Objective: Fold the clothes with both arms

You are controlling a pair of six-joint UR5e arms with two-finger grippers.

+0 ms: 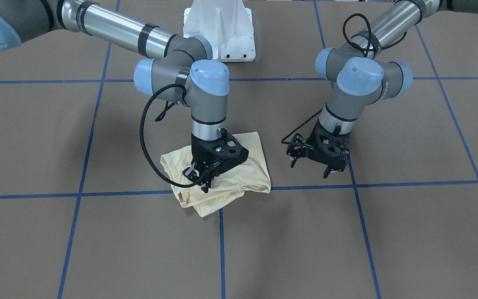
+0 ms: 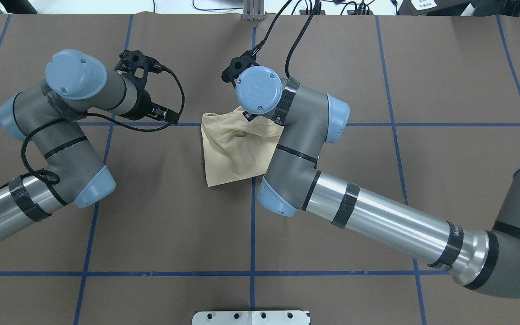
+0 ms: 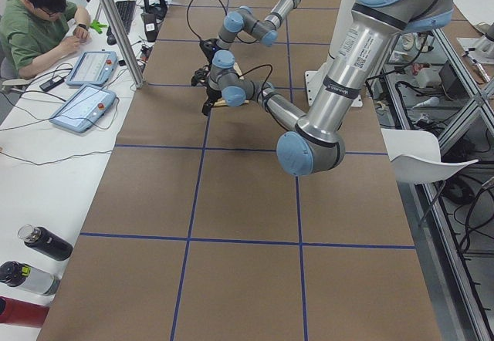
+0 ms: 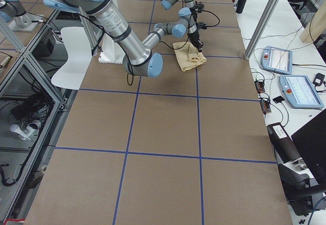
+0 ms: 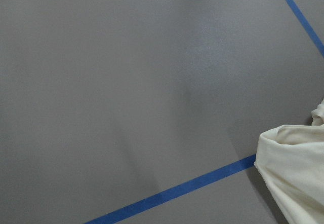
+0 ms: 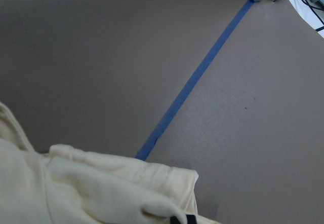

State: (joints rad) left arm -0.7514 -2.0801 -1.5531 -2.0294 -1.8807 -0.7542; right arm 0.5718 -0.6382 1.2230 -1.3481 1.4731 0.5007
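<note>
Shirt (image 1: pixel 252 164) sits as a compact, lumpy bundle mid-frame in the front view, on a crossing of the blue tape lines (image 1: pixel 114 193) on the table (image 1: pixel 98 249). No print shows, so I'd guess it's folded inward or face-down. Right gripper (image 1: pixel 203 182) comes down on the bundle's lower-left part, wrist tilted, tips buried in the cloth. Can't tell if the jaws are pinching a layer or just pressing. Overhead hides them under the wrist, and the right wrist cam shows only bunched cloth along its bottom edge, with a dark tip at the very bottom. Overhead also shows a pucker in the cloth beside that wrist, which fits either case. My read: it's there to pin or grab the top layer so the bundle doesn't slide. Left gripper (image 1: pixel 309 167) hangs right of centre in the front view, near the shirt but off it, over bare table, fingers spread apart, holding nothing. Left wrist cam catches only the shirt's edge in its lower-right corner. Probably parked clear so it doesn't snag cloth. Fold looks close to done but untidy: the lower edge bulges and the corners don't line up.
</note>
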